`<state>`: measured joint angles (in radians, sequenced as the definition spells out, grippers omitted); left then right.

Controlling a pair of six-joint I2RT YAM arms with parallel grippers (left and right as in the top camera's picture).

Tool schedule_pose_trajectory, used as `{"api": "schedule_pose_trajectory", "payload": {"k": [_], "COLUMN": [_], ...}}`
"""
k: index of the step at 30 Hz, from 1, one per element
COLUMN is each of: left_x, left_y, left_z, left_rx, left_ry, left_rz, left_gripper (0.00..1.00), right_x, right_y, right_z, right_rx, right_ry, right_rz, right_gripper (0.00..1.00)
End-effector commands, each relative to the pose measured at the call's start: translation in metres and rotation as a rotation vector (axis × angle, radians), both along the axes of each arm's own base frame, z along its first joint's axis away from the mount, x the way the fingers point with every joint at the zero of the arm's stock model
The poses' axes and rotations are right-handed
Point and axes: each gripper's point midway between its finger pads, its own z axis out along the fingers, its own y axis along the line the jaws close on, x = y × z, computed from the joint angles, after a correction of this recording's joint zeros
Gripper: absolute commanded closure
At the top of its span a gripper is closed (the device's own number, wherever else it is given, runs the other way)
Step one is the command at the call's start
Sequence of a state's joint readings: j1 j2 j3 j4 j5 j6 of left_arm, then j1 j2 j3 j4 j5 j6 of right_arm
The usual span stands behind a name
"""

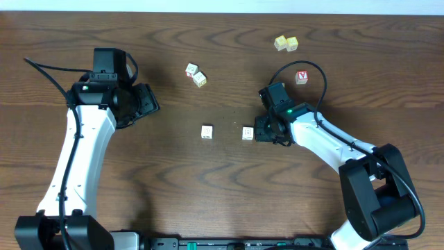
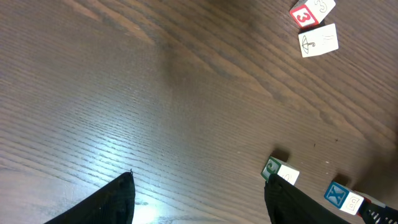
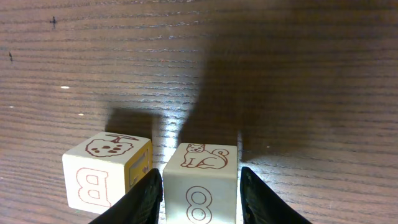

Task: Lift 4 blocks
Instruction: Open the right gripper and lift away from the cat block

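Right hand point(image 3: 200, 180) straddling the cat-and-8 block point(image 3: 202, 158) on the tabletop point(image 3: 186, 62).
Its fingers point(image 3: 146, 199) closely flanked that block; I couldn't tell whether they pinched it. The B block point(image 3: 106, 168) sat just beside it. My left hand point(image 2: 198, 179) hung spread wide, holding nothing.

A dark brown wood-grain table top point(image 1: 208, 201) fills the view, with a pale strip point(image 1: 277, 5) along its far edge. Light leaves a soft white glare point(image 2: 124, 165) on the grain.
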<state>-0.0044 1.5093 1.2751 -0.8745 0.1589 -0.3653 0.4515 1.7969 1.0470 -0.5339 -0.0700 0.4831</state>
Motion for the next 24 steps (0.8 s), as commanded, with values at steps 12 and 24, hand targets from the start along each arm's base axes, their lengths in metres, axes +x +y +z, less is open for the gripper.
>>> {"api": "schedule_pose_trajectory", "payload": {"k": [12,24], "left_x": [-0.0019,-0.0019], "left_y": [-0.0005,-0.0004], "left_z": [-0.0010,-0.0010], "left_rx": [-0.004,-0.004], "left_ry": [0.007,0.007], "left_rz": [-0.012,-0.012], "left_gripper": [0.33,0.33], "right_x": [0.0017,0.0008], "right_y": [0.0067,0.0099], "right_z": [0.0033,0.0056], "right_rx": [0.001,0.019], "right_ry": [-0.012,-0.008], "right_rz": [0.005,0.011], "right_gripper": [0.75,0.60]}}
